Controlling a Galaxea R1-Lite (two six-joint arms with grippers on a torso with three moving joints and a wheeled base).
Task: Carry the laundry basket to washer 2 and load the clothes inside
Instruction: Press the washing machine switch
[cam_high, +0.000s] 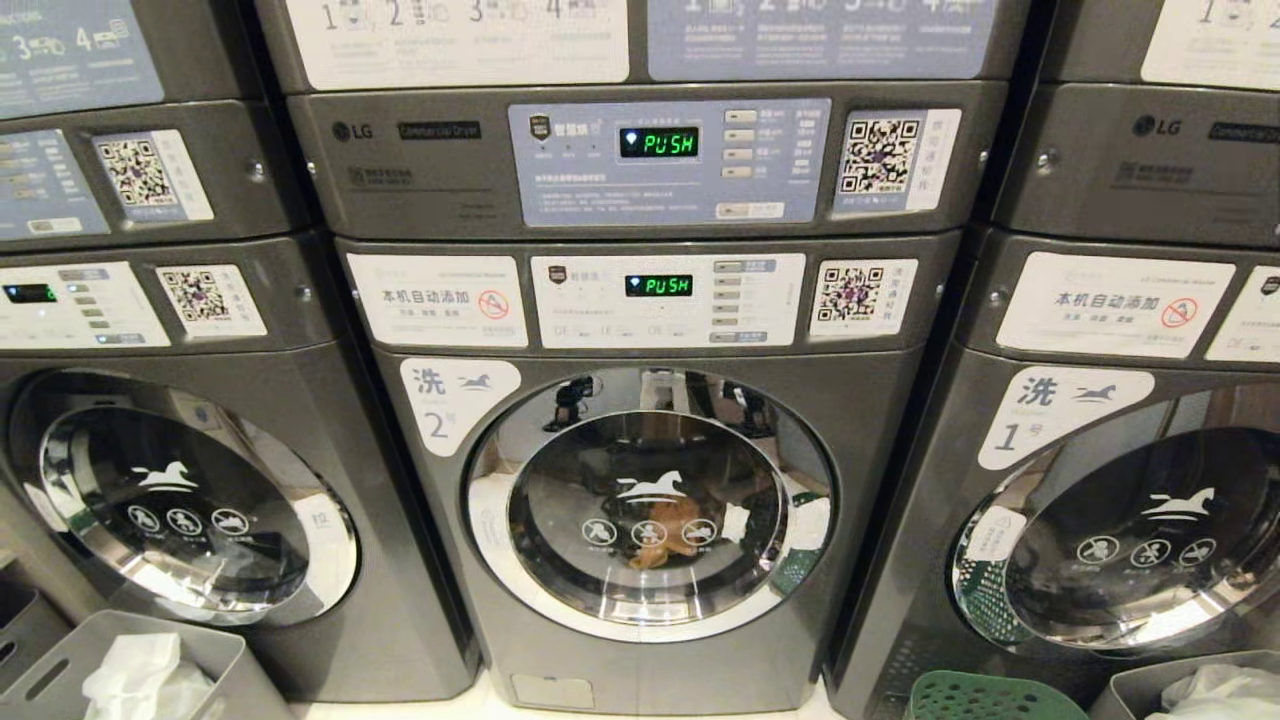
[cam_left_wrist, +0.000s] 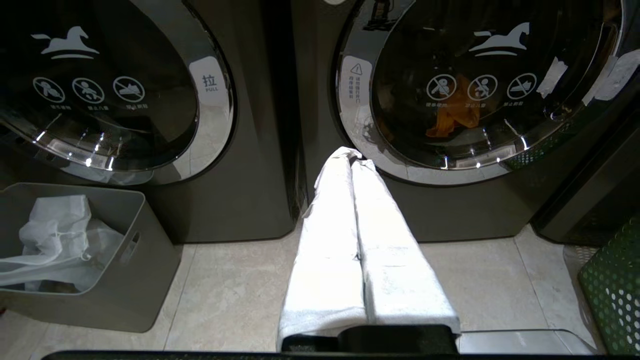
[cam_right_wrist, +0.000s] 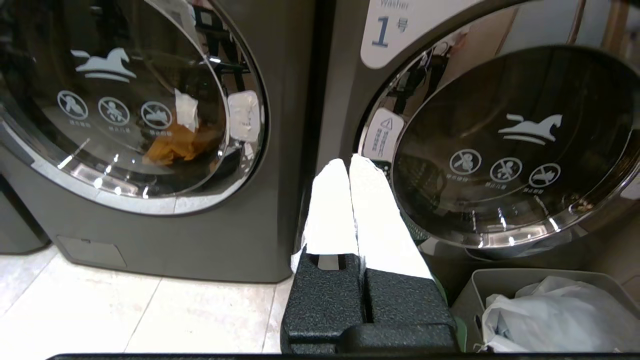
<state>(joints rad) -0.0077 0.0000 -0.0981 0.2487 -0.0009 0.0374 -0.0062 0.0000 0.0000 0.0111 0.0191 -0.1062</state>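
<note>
Washer 2 (cam_high: 650, 450) stands straight ahead with its round glass door closed. A yellow-orange garment (cam_high: 668, 532) of the clothes lies inside the drum behind the glass (cam_left_wrist: 452, 117) (cam_right_wrist: 175, 142). Only the rim of the green perforated laundry basket (cam_high: 990, 697) shows, on the floor right of washer 2; its side (cam_left_wrist: 612, 285) appears in the left wrist view and its inside is hidden. My left gripper (cam_left_wrist: 352, 155) hangs shut and empty, low before washer 2's left edge. Between washer 2 and washer 1 my right gripper (cam_right_wrist: 347, 162) is shut and empty. Neither gripper appears in the head view.
Washer 1 (cam_high: 1120, 520) stands to the right and another like machine (cam_high: 190, 500) to the left, both with doors closed. A grey bin with a white bag (cam_high: 150, 670) sits on the floor at the left and another (cam_right_wrist: 550, 310) at the right. Pale floor tiles (cam_left_wrist: 225, 290) lie before the machines.
</note>
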